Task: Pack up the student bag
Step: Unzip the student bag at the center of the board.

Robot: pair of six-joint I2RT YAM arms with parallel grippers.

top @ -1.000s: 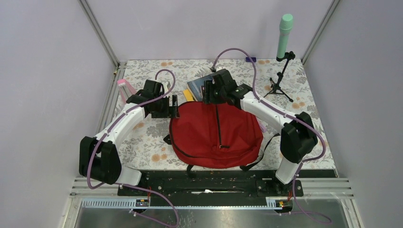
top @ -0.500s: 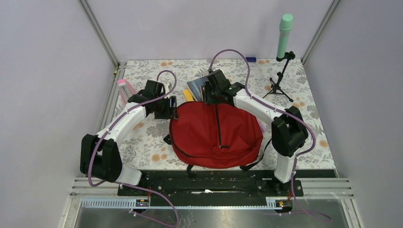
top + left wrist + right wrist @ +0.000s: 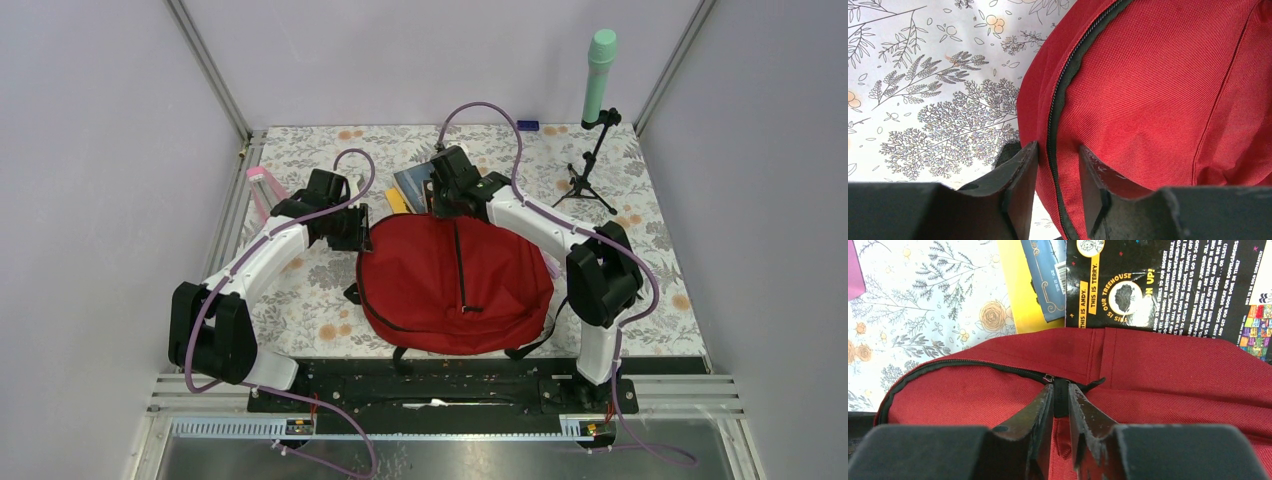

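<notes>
The student bag (image 3: 455,285), a big red backpack, lies flat in the middle of the floral table. My left gripper (image 3: 358,228) sits at the bag's far left rim. In the left wrist view its jaws (image 3: 1058,150) press on a fold of red fabric (image 3: 1158,90) with the black zipper line (image 3: 1054,115) running between them. My right gripper (image 3: 445,205) is at the top middle of the bag (image 3: 1173,365). Its fingertips (image 3: 1061,390) are shut on the black zipper pull (image 3: 1061,399), and the zipper looks closed along the rim.
Books (image 3: 415,182) lie just behind the bag: a black one (image 3: 1168,285), a blue one (image 3: 1048,275) and a yellow one (image 3: 1020,295). A pink case (image 3: 262,190) stands at the far left. A green cylinder on a small black tripod (image 3: 598,75) stands far right.
Both pairs of jaws have narrowed, the left onto the bag's rim and the right onto the zipper pull. The right arm has shifted slightly left; the bag has not moved.
</notes>
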